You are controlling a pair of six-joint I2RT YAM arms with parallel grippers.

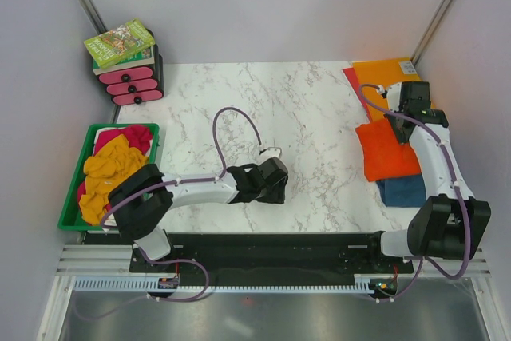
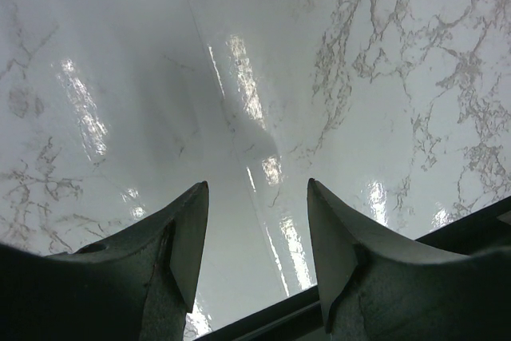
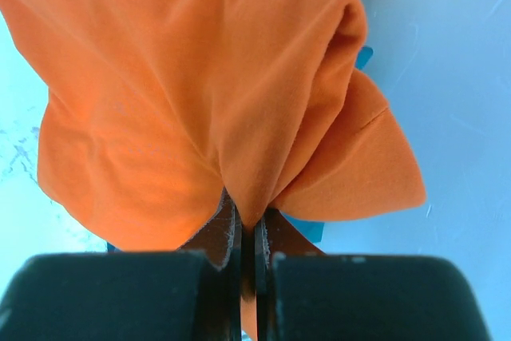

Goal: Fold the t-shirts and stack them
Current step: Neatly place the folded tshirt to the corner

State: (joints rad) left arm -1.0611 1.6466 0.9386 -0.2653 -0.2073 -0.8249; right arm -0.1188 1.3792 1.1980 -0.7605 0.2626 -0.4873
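At nine o'clock on the white marble-patterned table (image 1: 303,117), one green plastic tray (image 1: 72,189) is holding three crumpled soft cotton t-shirts. A mustard-yellow tee (image 1: 108,169) is sprawling over most of the tray. A magenta tee (image 1: 137,137) is bunching at its far end, and a white tee (image 1: 105,138) is peeking out beside the magenta one. At eleven o'clock, one small black drawer unit with three pink drawer fronts (image 1: 132,85) is carrying two stacked books (image 1: 120,44).

Near six o'clock, the left gripper (image 2: 257,188) is hovering over bare marble. Its two dark fingers are standing apart with nothing between them (the wrist view is showing only glossy table and a strip of black edge).

At three o'clock, two more tees are lying as a stack, which makes five t-shirts in all. The bright orange t-shirt (image 3: 200,93) is resting on top of a teal-blue t-shirt (image 1: 403,191), whose near end is sticking out towards five o'clock. The right gripper (image 3: 247,217) is reaching over this stack with its fingers clenched on a gathered fold of the orange tee. In the right wrist view the cloth is fanning out from the pinch, and slivers of teal are showing at its edge.

At one o'clock, beyond the stack, two stiff flat folders are lying overlapped. One is an orange folder (image 1: 383,72), and a red folder (image 1: 351,82) is showing along the orange one's left side.
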